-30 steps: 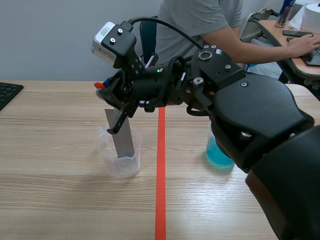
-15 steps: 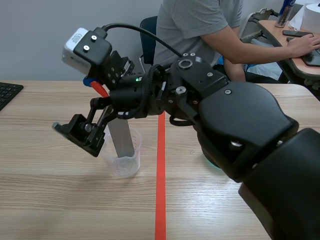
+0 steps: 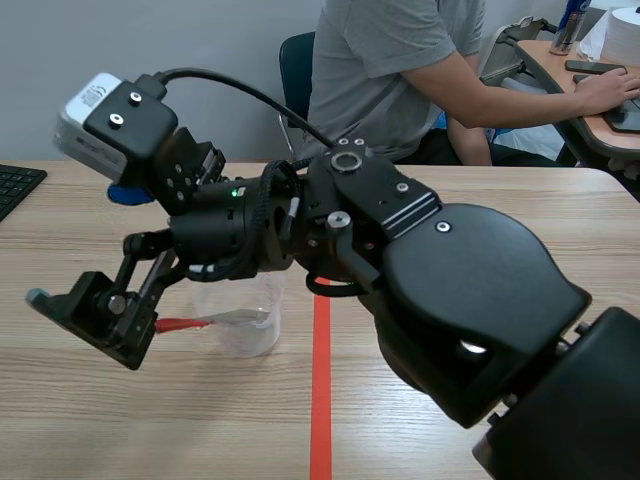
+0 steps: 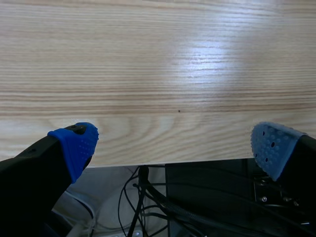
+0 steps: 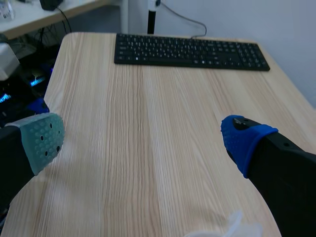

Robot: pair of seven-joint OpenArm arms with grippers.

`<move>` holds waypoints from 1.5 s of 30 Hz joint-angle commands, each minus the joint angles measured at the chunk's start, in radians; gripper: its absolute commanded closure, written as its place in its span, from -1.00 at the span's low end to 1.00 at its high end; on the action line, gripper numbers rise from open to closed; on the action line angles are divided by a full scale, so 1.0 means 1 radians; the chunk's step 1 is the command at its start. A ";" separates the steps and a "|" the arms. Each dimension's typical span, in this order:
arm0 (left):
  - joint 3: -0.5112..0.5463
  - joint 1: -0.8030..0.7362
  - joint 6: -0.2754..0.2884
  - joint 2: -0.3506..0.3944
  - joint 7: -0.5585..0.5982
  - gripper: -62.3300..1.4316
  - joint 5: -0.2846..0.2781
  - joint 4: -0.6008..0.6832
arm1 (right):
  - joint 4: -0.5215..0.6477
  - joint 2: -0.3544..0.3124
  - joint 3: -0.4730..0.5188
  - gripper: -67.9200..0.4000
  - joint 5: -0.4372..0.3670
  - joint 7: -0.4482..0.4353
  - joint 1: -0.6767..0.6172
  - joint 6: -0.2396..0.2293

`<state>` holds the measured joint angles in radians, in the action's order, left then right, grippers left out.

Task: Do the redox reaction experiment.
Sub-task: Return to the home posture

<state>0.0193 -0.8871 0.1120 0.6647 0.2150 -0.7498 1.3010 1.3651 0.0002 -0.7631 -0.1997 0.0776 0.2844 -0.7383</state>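
Right fingers (image 5: 43,140) swung off the beaker (image 3: 255,338), spread wide.

The light wooden tabletop (image 4: 158,59), its grain running across, fills the upper two thirds of the frame, with a bright patch of glare at the upper right. Its near edge crosses the lower third. The left gripper (image 4: 173,148) stands wide apart with nothing between its fingers: a blue dotted pad (image 4: 76,145) at lower left, a grey-blue dotted pad (image 4: 271,148) at lower right. Black cables (image 4: 148,207) hang below the edge at bottom centre.
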 commanded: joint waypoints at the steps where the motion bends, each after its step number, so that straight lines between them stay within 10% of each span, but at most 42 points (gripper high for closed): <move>1: -0.002 -0.002 0.006 -0.005 0.013 -1.00 0.003 0.008 | 0.041 0.008 0.014 -1.00 -0.033 0.008 0.026 -0.007; 11: -0.002 0.010 0.006 0.004 0.021 -1.00 0.013 0.008 | 0.171 -0.111 0.130 -1.00 -0.185 0.081 -0.054 0.164; 31: 0.148 0.027 0.014 0.011 -0.015 -1.00 0.165 0.126 | 0.699 -0.627 0.454 -1.00 -0.224 -0.021 -0.676 0.479; 45: 0.208 0.191 0.084 0.012 -0.124 -1.00 0.239 0.251 | 0.729 -0.807 0.661 -1.00 -0.329 -0.208 -0.972 0.533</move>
<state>0.2230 -0.7124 0.1886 0.6704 0.0788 -0.5079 1.5299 2.0937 -0.8021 -0.1131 -0.5240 -0.1089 -0.6891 -0.2092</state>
